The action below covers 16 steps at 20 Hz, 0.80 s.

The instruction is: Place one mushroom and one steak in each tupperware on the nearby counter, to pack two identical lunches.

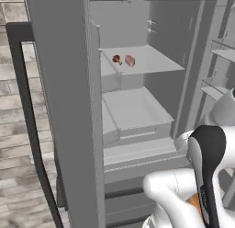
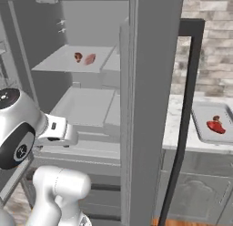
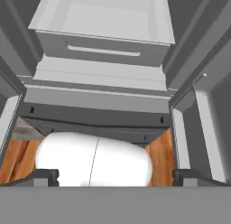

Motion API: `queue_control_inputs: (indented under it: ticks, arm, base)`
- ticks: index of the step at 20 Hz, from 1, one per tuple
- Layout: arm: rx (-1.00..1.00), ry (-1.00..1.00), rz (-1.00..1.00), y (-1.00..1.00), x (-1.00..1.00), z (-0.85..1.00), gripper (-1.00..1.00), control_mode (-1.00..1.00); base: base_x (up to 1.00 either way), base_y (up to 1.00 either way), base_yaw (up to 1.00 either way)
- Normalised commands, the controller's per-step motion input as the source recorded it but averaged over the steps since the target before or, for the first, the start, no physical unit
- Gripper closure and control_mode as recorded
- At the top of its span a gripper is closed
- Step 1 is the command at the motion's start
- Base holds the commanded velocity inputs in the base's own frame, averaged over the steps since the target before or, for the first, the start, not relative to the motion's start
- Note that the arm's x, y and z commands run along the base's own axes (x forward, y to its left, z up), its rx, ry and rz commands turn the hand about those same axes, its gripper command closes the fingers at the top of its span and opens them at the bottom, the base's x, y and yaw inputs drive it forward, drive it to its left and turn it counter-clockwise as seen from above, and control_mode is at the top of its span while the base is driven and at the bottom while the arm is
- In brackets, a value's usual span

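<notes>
My open gripper (image 3: 115, 175) points at the lower drawer (image 3: 103, 35); the pink steak (image 1: 130, 60) and mushroom (image 1: 116, 59) lie on the shelf (image 1: 151, 61) above, upper centre of the left base view.

A tiny mushroom (image 1: 116, 59) with a dark brown cap sits on a shelf inside the open fridge. Just beside it, at its 3 o'clock in the left base view, lies a small pale pink steak (image 1: 130, 60). They are very close, maybe touching.

Out on the white marble counter (image 2: 175, 125) sits a light-grey tupperware (image 2: 198, 122), a shallow open box with round corners. Inside it lies a bright red steak (image 2: 215, 126), flat. Another small brown mushroom (image 2: 215, 118) sits at the steak's 12 o'clock, right against it.
</notes>
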Motion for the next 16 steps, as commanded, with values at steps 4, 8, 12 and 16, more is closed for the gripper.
queue_control_inputs:
  ticks: [4,8,12,16]
  arm:
    - [0.00,0.00,0.00,0.00,0.00,0.00,-1.00,1.00]
    - [0.00,0.00,0.00,0.06,0.24,0.00,-1.00,-1.00]
    - [0.00,-0.19,0.00,0.27,0.29,0.12,-1.00,-1.00]
    - [0.00,-0.27,0.00,0.35,0.11,0.24,-1.00,-1.00]
  base:
    - [0.89,0.26,0.00]
    - [0.34,0.09,0.00]
    - [0.00,0.00,0.00]
    - [0.00,0.00,0.00]
